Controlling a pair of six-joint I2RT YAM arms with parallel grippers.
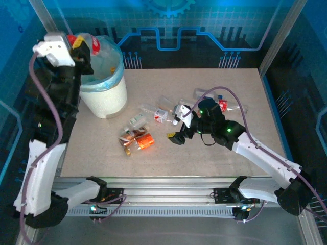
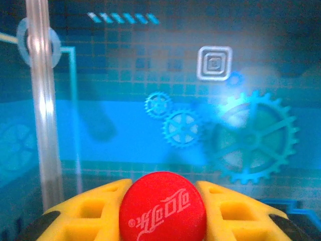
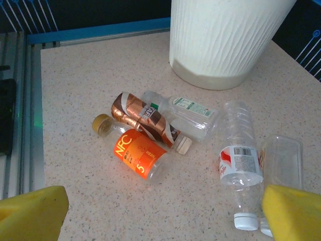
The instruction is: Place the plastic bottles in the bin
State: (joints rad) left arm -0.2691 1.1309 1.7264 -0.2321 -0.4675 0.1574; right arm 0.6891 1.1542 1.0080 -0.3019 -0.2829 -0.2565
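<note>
So, biggest first: the bench [image 1: 230,148] has the bin [image 1: 104,99] standing at its upper left corner in the top view, a white ribbed bucket with a bluish liner. The left arm reaches up over it. The left claw [image 1: 80,51] is clamped on a bottle with a red label [image 1: 96,45], which hangs above the bin's back rim as far as I can tell. In the left wrist view its red cap [image 2: 163,207] is squeezed between the yellow pads [image 2: 95,211]. Mid-bench, the right claw [image 3: 160,221] is spread wide with nothing in it, hovering well above the table by the loose bottles. For the next grab, I'd say this is what matters: the white-capped clear bottle [image 3: 241,160] sits at the lower right of the right wrist frame, just beside the finger [image 3: 293,211] on that side. Its long axis runs up the frame toward the bin, cap end nearest the claw. The jaws span crosswise to that, so a small shift right should straddle it. The orange-label bottle [image 3: 136,154] and the crushed coppery bottle [image 3: 145,118] touch each other, left of centre and farther up. The right arm is clearly nearer all of them.
</note>
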